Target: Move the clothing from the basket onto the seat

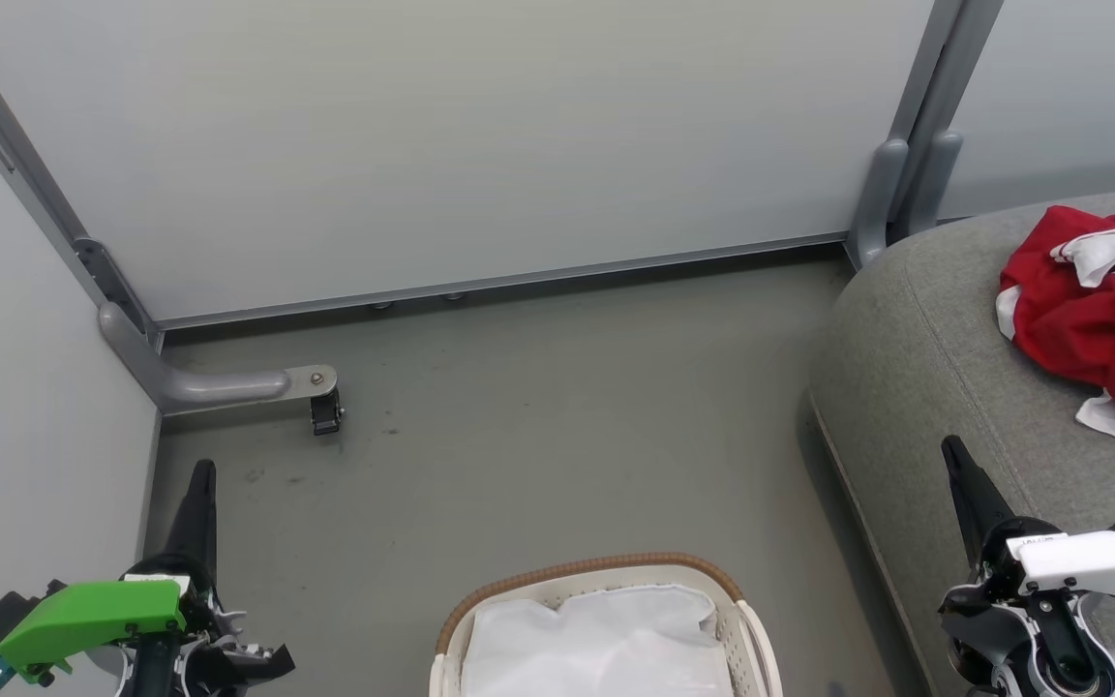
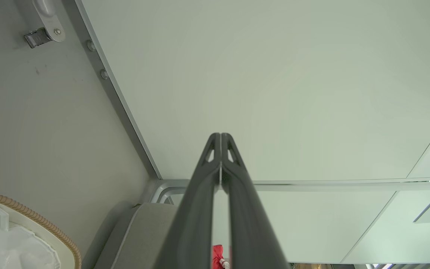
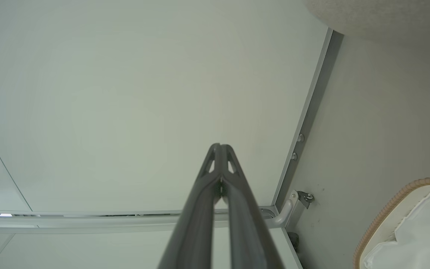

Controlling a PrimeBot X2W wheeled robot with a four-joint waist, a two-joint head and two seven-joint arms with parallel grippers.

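Observation:
The red clothing [image 1: 1104, 319] with white trim lies crumpled on the grey seat [image 1: 916, 368] at the right of the head view. A sliver of the clothing [image 2: 217, 257] shows between my left fingers in the left wrist view, on the seat [image 2: 140, 235]. The basket [image 1: 606, 568] stands on the floor at bottom centre, holding its white cloth lining [image 1: 596, 644]. My left gripper [image 1: 202, 470] is shut and empty at lower left, well left of the basket. My right gripper [image 1: 951, 447] is shut and empty over the seat's front edge, short of the clothing. Both wrist views show fingers pressed together: left gripper [image 2: 220, 135], right gripper [image 3: 219, 145].
Pale partition walls [image 1: 480, 145] close off the back and left. A grey partition foot with a caster [image 1: 325, 411] juts onto the floor at the left. Grey posts [image 1: 882, 194] stand behind the seat. Open floor [image 1: 567, 416] lies between the basket and the wall.

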